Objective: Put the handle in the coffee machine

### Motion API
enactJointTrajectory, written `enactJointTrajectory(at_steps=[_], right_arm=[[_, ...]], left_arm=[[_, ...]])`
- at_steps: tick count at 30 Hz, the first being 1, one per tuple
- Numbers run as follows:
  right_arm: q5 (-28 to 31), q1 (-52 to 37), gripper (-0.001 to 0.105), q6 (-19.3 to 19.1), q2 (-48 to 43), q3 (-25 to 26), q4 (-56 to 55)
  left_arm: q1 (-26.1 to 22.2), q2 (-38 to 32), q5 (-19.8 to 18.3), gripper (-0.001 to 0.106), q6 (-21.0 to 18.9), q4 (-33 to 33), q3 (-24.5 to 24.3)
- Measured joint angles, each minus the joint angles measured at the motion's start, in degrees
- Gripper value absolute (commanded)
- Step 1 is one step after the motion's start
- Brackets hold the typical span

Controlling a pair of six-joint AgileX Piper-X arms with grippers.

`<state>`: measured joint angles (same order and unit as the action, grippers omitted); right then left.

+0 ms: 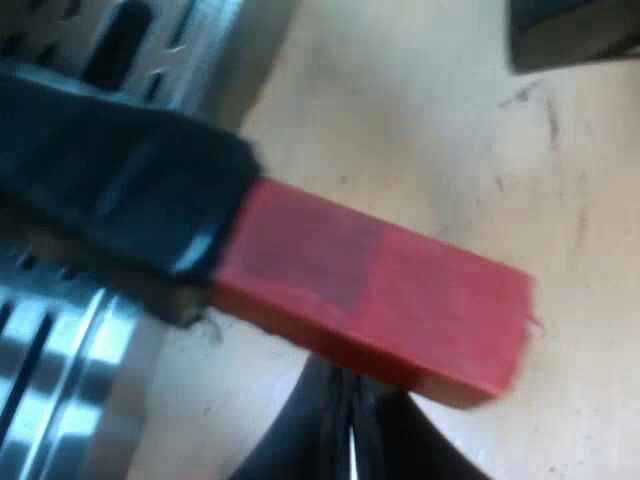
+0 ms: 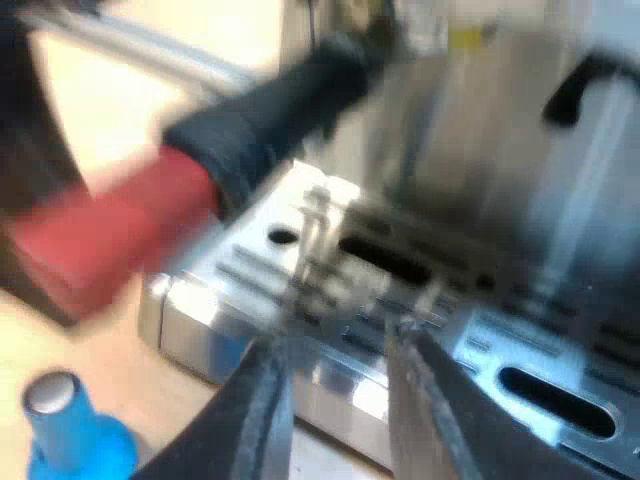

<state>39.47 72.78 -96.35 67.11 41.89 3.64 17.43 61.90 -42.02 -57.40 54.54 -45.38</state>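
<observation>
The holder's handle fills the left wrist view, with its dark grip (image 1: 120, 190) over the machine's slotted metal drip tray (image 1: 50, 350) and its red end (image 1: 380, 290) over the wooden table. My left gripper (image 1: 455, 220) has both fingers close together under the red end. From the right wrist view, the handle (image 2: 270, 110) slants out from the espresso machine's front (image 2: 500, 120), red end (image 2: 110, 240) outward. My right gripper (image 2: 335, 400) is open near the drip tray's (image 2: 420, 270) edge, holding nothing.
A blue tamper (image 2: 70, 435) with a metal top stands on the wooden table (image 1: 420, 120) beside the drip tray's corner. A black lever (image 2: 580, 85) sticks out of the machine's body. A dark shape (image 2: 30, 150) sits behind the red end.
</observation>
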Motion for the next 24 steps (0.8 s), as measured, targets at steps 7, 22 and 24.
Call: enactJointTrajectory(at_steps=[7,22,24], right_arm=[[7.9,6.3,0.033,0.2,-9.7,-0.3,-2.7],[8.0,6.8,0.058,1.3,-16.7,-0.3,-2.8],[8.0,6.8,0.058,1.7,-16.7,-0.3,-2.9]], left_arm=[[5.4,0.0,4.1,0.000,-5.3,-5.1,0.3],[5.3,0.2,4.9,0.000,-16.5,-13.0,1.4],[4.9,0.2,5.0,0.004,-16.6,-12.7,1.4]])
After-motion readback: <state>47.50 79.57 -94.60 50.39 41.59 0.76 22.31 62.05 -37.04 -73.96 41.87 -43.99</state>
